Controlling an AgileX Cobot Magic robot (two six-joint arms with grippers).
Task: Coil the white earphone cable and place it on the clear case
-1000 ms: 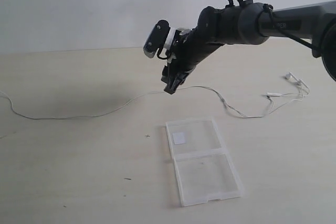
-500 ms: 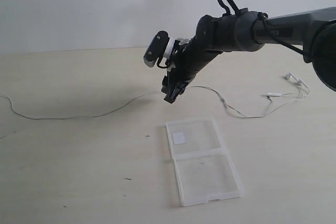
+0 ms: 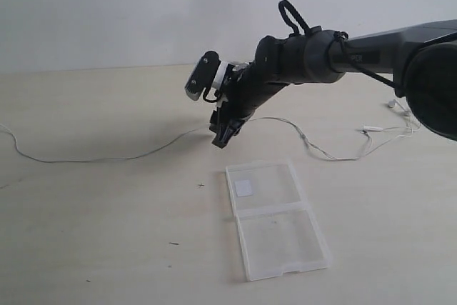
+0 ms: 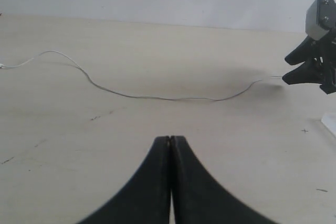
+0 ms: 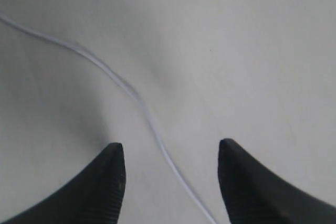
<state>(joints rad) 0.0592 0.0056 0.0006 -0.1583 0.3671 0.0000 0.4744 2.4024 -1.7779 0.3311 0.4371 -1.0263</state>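
- The right claw is out over the middle of the desk, pointing down and tilted, on a long dark arm coming in from the right.
- Its two fingers stand spread apart. In the right wrist view the white earphone cable runs through the gap between them without either finger pressing on it.
- I cannot tell whether the fingertips touch the desk or hang just above it.
- The cable lies loose and uncoiled on the desk. It trails from the far left edge in a shallow curve, passes under the right claw, dips toward the clear case and runs off to the right.
- At the right end it splits near a small inline piece, and the two earbuds lie there, well apart from the case.
- The clear case lies open and flat, nearer to the camera than the claw, its two halves side by side. The half nearer the claw bears a small white sticker.
- No part of the cable rests on the case.
- The left claw is pressed together with nothing between its fingers, high over bare desk, facing the cable's left stretch.
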